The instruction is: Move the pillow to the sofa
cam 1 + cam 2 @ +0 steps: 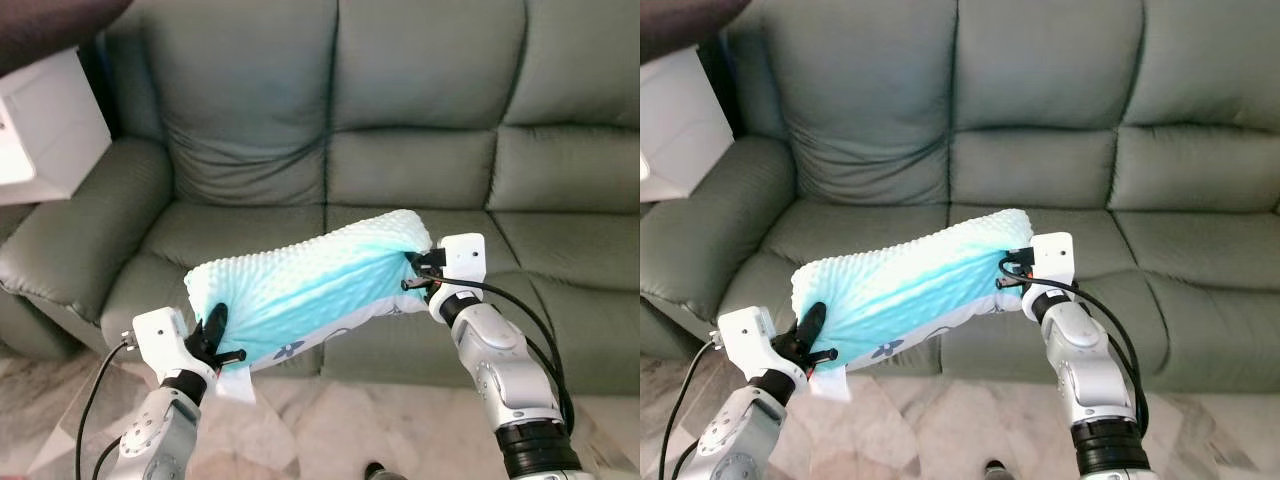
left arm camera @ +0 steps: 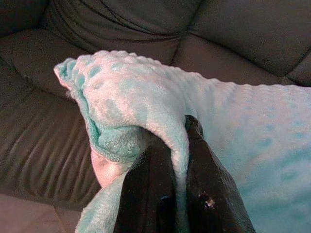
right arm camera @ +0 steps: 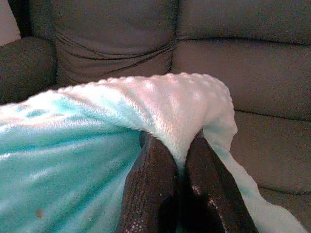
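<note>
A long turquoise pillow (image 1: 310, 285) with a bumpy plush cover hangs in the air in front of the grey-green sofa (image 1: 400, 150), over the front of its seat cushions. My left gripper (image 1: 213, 335) is shut on the pillow's near left end, fabric pinched between its black fingers (image 2: 146, 184). My right gripper (image 1: 418, 272) is shut on the far right end, and its fingers (image 3: 153, 184) clamp a fold of the cover. The pillow tilts, right end higher than the left. A white tag (image 1: 236, 385) dangles under the left end.
The sofa has three seat cushions and a padded left armrest (image 1: 70, 250). A white box-like object (image 1: 45, 130) stands at the upper left beside the armrest. Marble-patterned floor (image 1: 330, 430) lies below the sofa front.
</note>
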`<state>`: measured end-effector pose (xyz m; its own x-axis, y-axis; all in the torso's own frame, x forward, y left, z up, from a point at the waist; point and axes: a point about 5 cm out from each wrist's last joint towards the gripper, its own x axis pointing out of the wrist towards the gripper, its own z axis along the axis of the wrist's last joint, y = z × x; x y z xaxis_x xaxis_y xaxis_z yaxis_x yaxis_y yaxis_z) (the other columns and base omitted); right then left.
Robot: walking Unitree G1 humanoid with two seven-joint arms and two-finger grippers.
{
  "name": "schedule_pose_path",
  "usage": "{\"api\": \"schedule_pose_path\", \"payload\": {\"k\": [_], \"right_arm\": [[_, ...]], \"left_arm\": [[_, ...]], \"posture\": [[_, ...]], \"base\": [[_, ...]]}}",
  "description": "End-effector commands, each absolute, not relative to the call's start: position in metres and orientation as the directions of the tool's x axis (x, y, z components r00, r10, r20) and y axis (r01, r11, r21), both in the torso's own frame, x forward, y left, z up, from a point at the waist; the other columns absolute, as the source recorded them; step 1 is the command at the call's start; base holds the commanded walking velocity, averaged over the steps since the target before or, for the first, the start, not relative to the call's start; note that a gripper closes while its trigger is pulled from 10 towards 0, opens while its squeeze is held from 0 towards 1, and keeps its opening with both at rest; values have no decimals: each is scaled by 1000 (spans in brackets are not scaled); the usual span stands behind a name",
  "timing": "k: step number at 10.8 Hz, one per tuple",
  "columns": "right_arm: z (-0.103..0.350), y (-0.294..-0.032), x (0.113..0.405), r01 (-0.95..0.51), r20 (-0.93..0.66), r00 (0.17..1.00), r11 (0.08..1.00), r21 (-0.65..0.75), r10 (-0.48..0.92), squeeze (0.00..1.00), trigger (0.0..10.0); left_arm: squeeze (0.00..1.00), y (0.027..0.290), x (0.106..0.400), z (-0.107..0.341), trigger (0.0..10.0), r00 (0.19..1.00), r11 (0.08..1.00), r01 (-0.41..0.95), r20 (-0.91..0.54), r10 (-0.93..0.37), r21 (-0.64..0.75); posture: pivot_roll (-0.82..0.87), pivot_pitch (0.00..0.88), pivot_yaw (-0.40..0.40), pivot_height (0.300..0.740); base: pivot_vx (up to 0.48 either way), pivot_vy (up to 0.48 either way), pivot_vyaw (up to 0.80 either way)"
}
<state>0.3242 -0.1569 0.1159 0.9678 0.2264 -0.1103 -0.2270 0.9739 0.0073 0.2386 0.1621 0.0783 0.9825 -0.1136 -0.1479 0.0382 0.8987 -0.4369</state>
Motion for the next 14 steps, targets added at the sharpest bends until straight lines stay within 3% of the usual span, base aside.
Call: {"api": "schedule_pose_path", "payload": {"k": [1,8,14], "right_arm": [[123,-161,325,-215,-85,973,977,-9,213,0,10000],[122,-161,326,-214,-93,973,977,-15,212,0,10000],[120,-161,324,-213,-105,972,977,-7,211,0,10000]], "left_arm": [[0,162,239,79,10000,983,903,31,-152,-106,-429],[0,160,239,76,10000,979,898,18,-177,-106,-440],[0,161,238,74,10000,977,891,-16,-197,-83,-454]], "posture": [[-211,126,47,740],[-213,123,46,740],[-215,131,47,740]], "base": [[0,0,0],[0,0,0],[0,0,-791]]}}
